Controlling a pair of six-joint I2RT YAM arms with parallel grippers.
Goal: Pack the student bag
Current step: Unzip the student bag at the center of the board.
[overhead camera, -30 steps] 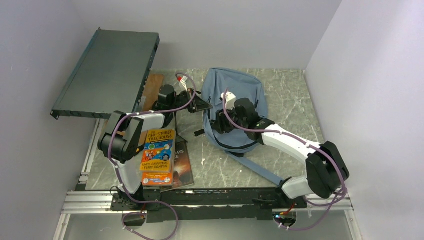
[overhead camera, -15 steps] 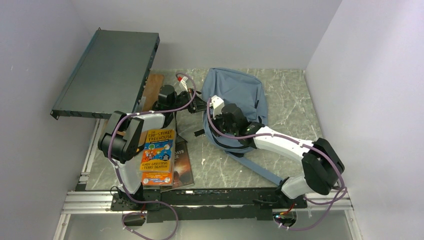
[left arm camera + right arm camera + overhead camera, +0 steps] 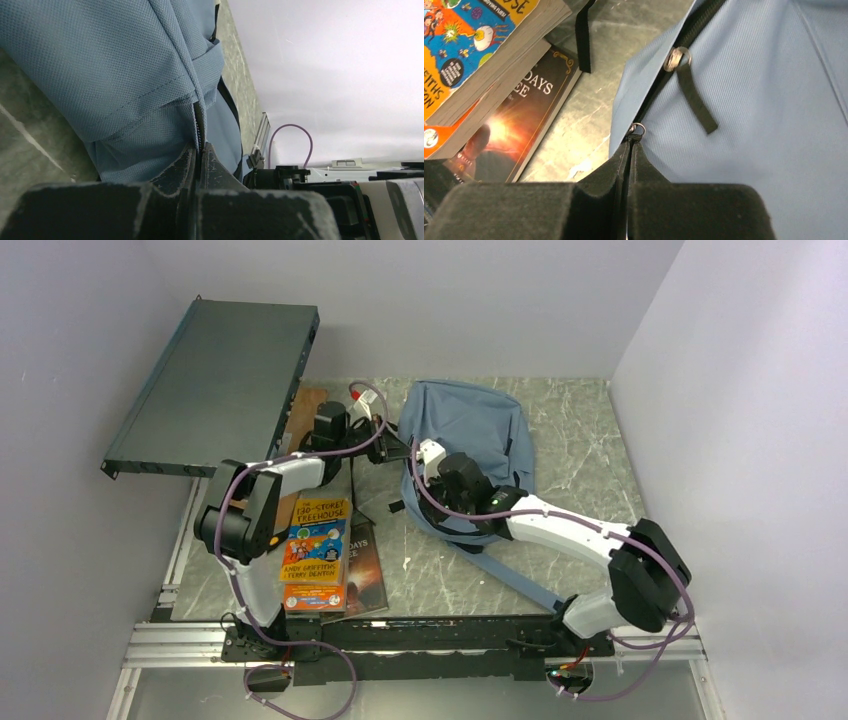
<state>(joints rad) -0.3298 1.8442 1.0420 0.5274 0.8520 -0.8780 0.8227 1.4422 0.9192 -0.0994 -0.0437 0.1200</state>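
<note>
Top external view showed me the student bag [image 3: 480, 425] lying flat on the far middle part of the marble table [image 3: 590, 440], with one strap [image 3: 520, 580] running toward the right arm's base. The left gripper [image 3: 198, 150] had its fingers pressed together on the bag's fabric, exactly at the dark zipper line on its left edge. The right gripper [image 3: 627, 149] was also fully closed. A small metal zipper ring [image 3: 636, 128] sat at its tips, but if the pull was caught between them I could not tell. Left of the bag, an orange book [image 3: 316, 555] read "130-STOREY TREEHOUSE", with "ANDY GRIFFITHS" and "TERRY DENTON" below. It lay on another orange book, which overlapped a dark book [image 3: 519, 120] — only "DAYS" was readable there.
</note>
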